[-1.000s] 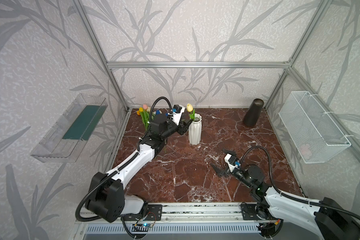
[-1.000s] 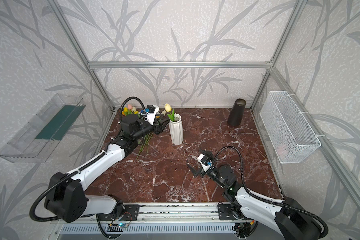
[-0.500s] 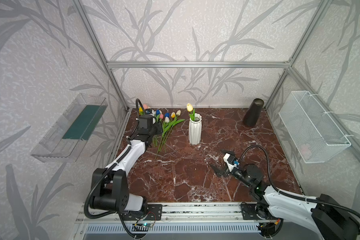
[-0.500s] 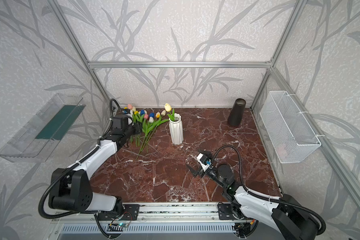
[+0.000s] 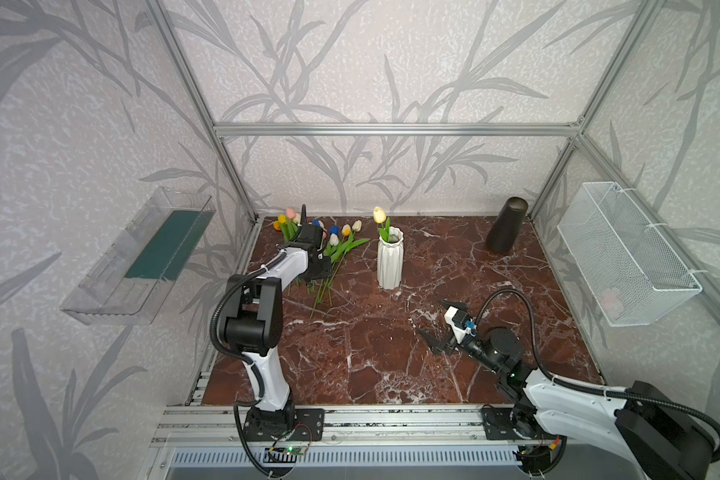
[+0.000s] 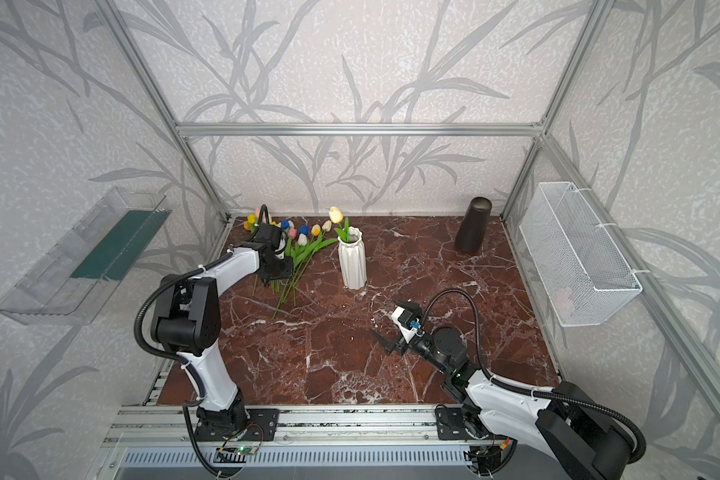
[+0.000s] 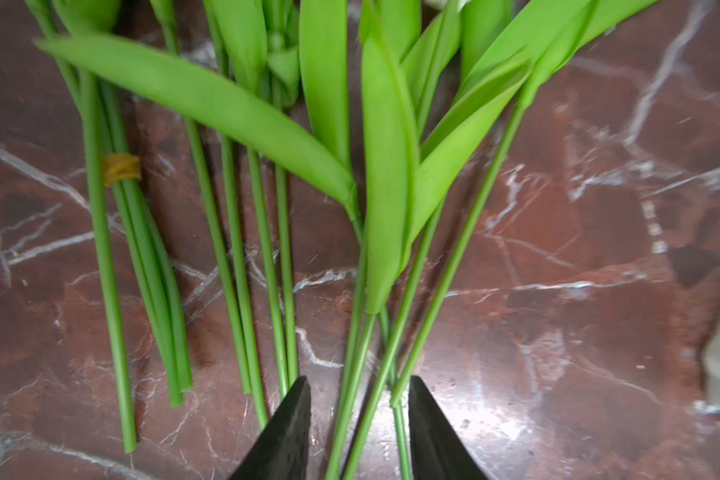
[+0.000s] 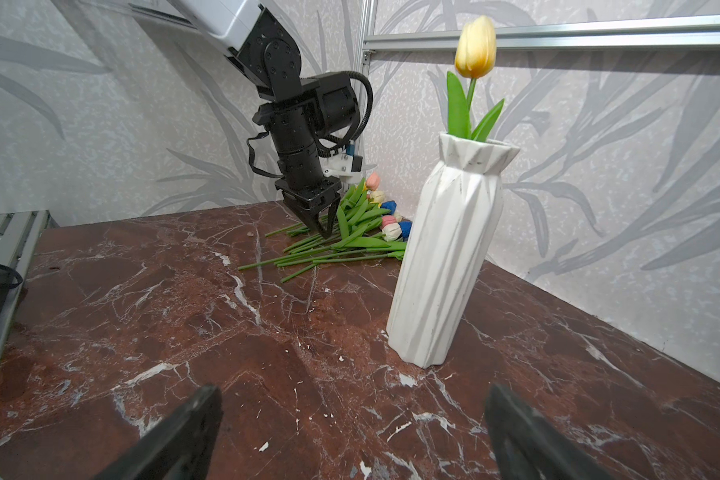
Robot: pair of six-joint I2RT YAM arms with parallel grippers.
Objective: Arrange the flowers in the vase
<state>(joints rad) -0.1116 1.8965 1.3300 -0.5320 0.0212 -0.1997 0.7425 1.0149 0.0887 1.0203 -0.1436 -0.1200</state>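
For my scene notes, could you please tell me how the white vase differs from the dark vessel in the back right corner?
The white vase is pale and faceted; the dark vessel is black and smooth. The white vase holds a yellow tulip; the dark vessel shows no flower. The white vase stands near the loose tulips; the dark vessel stands apart by the back corner. Both stand upright on the marble table.
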